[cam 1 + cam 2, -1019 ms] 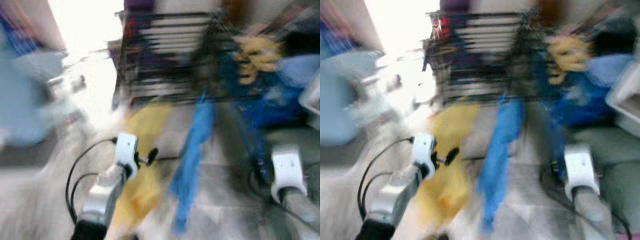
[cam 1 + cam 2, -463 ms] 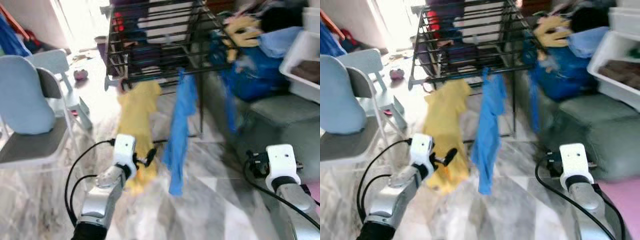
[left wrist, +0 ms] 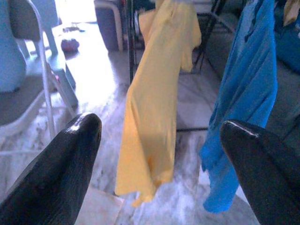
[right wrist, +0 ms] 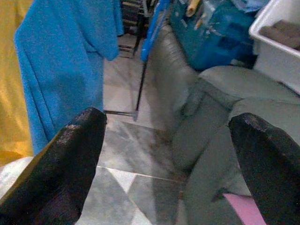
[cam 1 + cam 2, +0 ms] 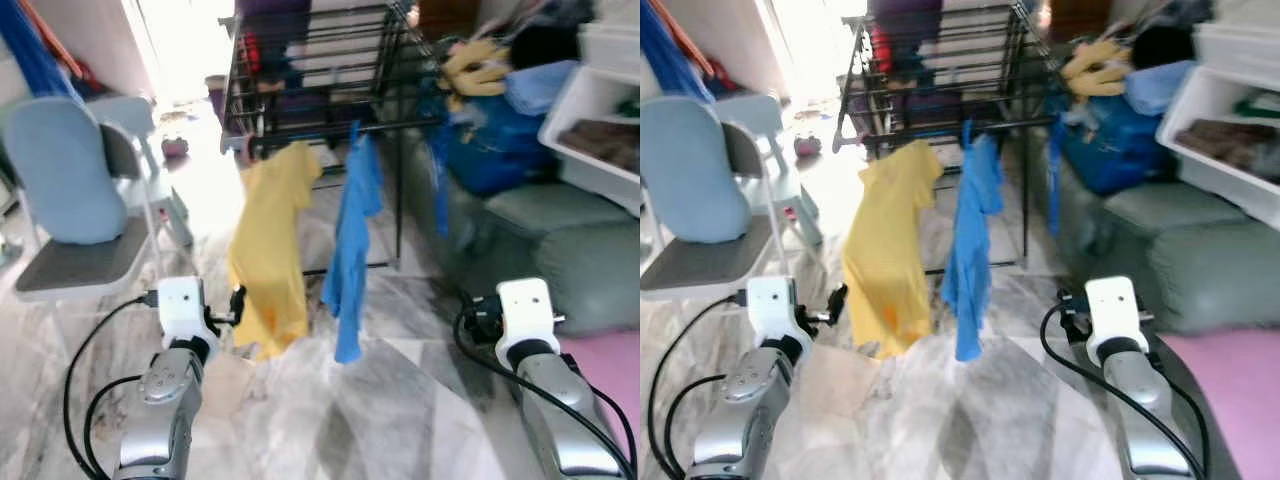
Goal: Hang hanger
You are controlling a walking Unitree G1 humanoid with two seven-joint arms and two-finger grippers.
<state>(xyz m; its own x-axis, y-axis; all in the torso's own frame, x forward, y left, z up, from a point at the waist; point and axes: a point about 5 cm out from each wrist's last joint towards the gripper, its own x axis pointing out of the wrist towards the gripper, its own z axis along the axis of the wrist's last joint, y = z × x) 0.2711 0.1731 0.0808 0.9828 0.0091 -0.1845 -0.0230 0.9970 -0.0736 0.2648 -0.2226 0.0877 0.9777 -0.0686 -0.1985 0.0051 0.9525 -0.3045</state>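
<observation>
A black wire drying rack stands ahead of me. From its front rail hang a yellow shirt and a blue shirt side by side; their hangers are too small to make out. My left gripper is held low in front of the yellow shirt, open and holding nothing, well short of the cloth. My right gripper is also open and holding nothing, low to the right of the blue shirt and facing the sofa's side. Both wrists sit below the rack's level.
A pale blue chair stands at the left. A grey sofa lies at the right, with a white bin and piled blue bags and clothes behind it. A pink mat shows at the bottom right. Marble floor lies between me and the rack.
The camera has swung and steadied, so the blur is gone and the rack sits higher in view. My left arm now shows further left. The shirts hang as before.
</observation>
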